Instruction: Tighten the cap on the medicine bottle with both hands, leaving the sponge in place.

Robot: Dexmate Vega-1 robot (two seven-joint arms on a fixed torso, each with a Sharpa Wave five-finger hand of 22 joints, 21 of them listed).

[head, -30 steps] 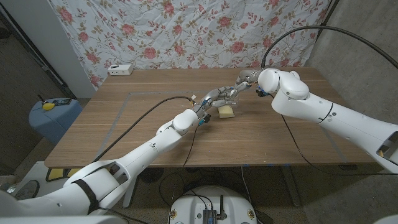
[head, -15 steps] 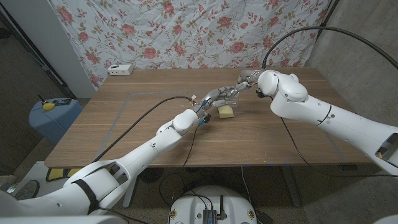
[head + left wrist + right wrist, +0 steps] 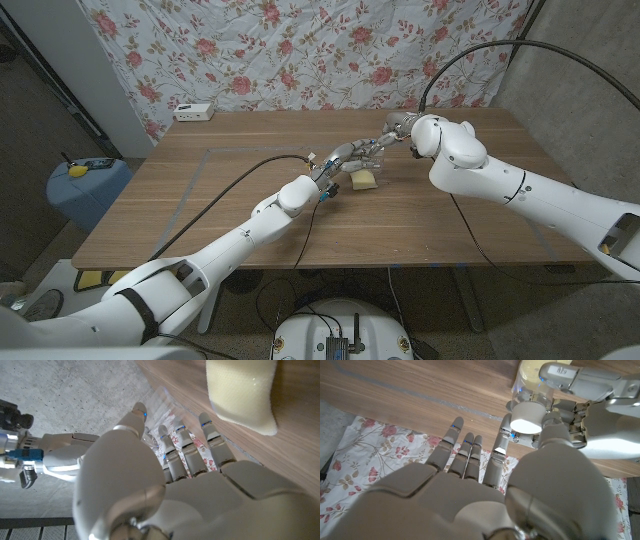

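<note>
Left robot hand [image 3: 345, 160] past bench [image 3: 200, 205] mid, fingers wrapped round medicine bottle [image 3: 536, 402], holding it up just above sponge [image 3: 363, 179]. Right robot hand [image 3: 392, 133] beside it twd far edge, fingers spread, thumb at white cap [image 3: 526, 417]; grip on cap unclear.

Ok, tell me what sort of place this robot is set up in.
Probably an improvised lab or workshop room rather than a home: a wooden table stands against a floral cloth backdrop pinned up behind it, bare concrete wall to the side, cables trailing across the tabletop.
</note>
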